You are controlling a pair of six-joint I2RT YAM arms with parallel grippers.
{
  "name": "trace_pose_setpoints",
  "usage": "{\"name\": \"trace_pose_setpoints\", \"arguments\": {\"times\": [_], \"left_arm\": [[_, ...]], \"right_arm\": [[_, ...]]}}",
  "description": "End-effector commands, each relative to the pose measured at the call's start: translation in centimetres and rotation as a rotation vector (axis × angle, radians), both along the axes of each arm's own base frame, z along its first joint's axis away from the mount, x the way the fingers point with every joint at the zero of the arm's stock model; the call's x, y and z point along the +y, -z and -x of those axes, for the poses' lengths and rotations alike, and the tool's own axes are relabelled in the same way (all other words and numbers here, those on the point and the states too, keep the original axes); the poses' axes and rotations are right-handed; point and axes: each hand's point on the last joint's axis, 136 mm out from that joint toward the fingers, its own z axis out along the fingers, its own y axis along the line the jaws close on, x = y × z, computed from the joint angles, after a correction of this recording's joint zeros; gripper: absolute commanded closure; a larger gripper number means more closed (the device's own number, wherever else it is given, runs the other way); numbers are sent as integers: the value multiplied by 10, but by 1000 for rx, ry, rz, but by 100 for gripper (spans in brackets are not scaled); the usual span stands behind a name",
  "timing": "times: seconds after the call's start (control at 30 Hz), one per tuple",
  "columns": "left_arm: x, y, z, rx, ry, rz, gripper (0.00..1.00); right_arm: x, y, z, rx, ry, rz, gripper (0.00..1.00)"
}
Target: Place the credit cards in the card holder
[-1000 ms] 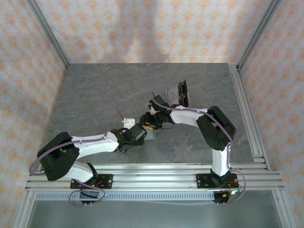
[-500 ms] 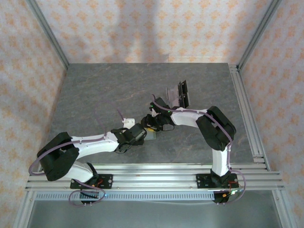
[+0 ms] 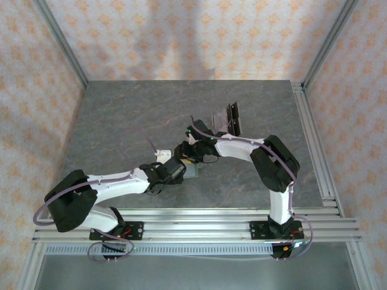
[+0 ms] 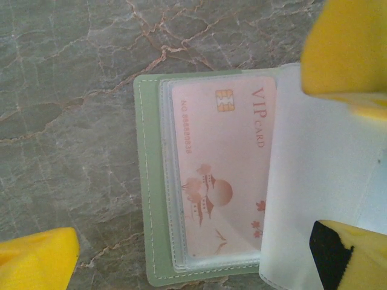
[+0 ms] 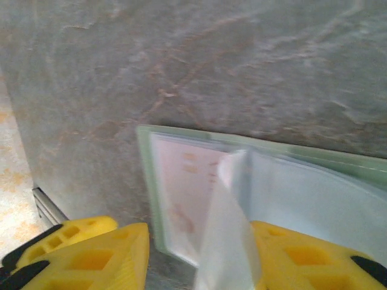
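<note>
**A:** Holder [image 4: 145,181] first: does either arm have it?

**B:** Neither clamps it, as far as I can see. The left end effector [image 4: 193,241] hangs over it with its jaws wide apart. The right end effector [image 5: 199,232] has its jaws partly apart. A clear sleeve leaf [image 5: 227,241] stands in the gap and leans on one finger, lifted rather than pinched.

**A:** And where does it lie?

**B:** The holder lies open and flat on the table [image 3: 121,121], about midway between the side edges and closer to the near edge. A pink card [image 4: 224,181] already sits in one sleeve. The loose cards [image 3: 233,119] stand on edge beyond it toward the far edge, right of centre. I cannot tell what props them.

**A:** How will they handle?

**B:** I'd expect the cards to be light, stiff and slick. Pinching one across a short end should leave the other end free to lead into a pocket. The holder looks soft and light, and would probably skid on that smooth stone. The leaves are floppy film, so one arm should pin the cover while the other holds a leaf open.
</note>
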Motion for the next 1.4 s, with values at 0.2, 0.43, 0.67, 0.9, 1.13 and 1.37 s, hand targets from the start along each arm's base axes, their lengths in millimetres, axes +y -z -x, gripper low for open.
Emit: {"name": "trace_pose_setpoints", "arguments": {"times": [0.2, 0.43, 0.67, 0.9, 1.13, 1.37], "left_arm": [[25, -48, 5, -133, -71, 53, 0], [59, -71, 21, -231, -164, 114, 0], [68, -71, 25, -245, -198, 130, 0], [65, -75, 19, -231, -207, 104, 0], [62, -76, 1, -161, -216, 50, 0], [58, -72, -28, -74, -202, -28, 0]], "right_arm": [[31, -1, 5, 6, -51, 13, 53], [44, 24, 6, 39, -61, 64, 53], [49, 23, 6, 54, -67, 53, 53], [33, -47, -14, -92, -71, 45, 53], [-74, -83, -70, -253, 34, 323, 53], [-178, -79, -104, -304, 64, 729, 55]]}}
